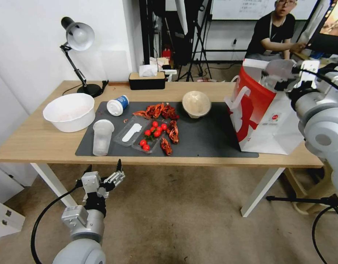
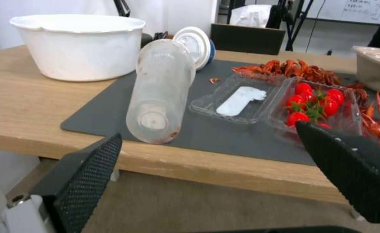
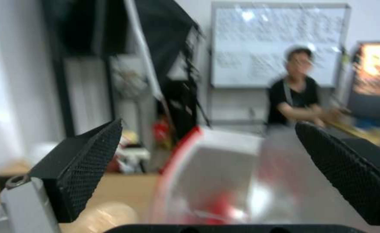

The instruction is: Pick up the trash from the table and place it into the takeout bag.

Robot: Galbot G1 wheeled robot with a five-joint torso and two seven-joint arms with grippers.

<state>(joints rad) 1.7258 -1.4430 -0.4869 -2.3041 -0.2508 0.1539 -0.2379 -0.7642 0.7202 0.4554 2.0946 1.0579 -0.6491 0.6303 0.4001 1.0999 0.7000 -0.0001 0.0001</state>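
Around the trash on the counter (image 1: 198, 91) sits plenty of clutter: a large white tub (image 1: 69, 111) on the left, a desk lamp (image 1: 78, 40) at the far-left corner, and a dark tissue box (image 1: 147, 80) along the far edge. On the grey mat (image 1: 209, 137), red crayfish shells (image 1: 160, 110) and a clear clamshell tray with cherry tomatoes (image 1: 153, 134) lie between the cups and the beige bowl (image 1: 196, 103), which rests tipped at the mat's far edge. The clear plastic cup (image 1: 102, 136) lies at the mat's near-left part; the white cup with blue label (image 1: 117, 105) lies on its side just beyond it, beside the tub. The takeout bag (image 1: 266, 117) stands upright at the right end, its mouth open and silvery lining showing.

The left pincer (image 1: 105, 172) hovers in front of the counter's near edge, a little higher than its top, near the clear cup, fingers spread wide with nothing between them; its arm bends up from the lower left. The right pincer (image 3: 207, 171) is raised over the bag's open mouth, also wide and holding nothing, its arm reaching in from the right.
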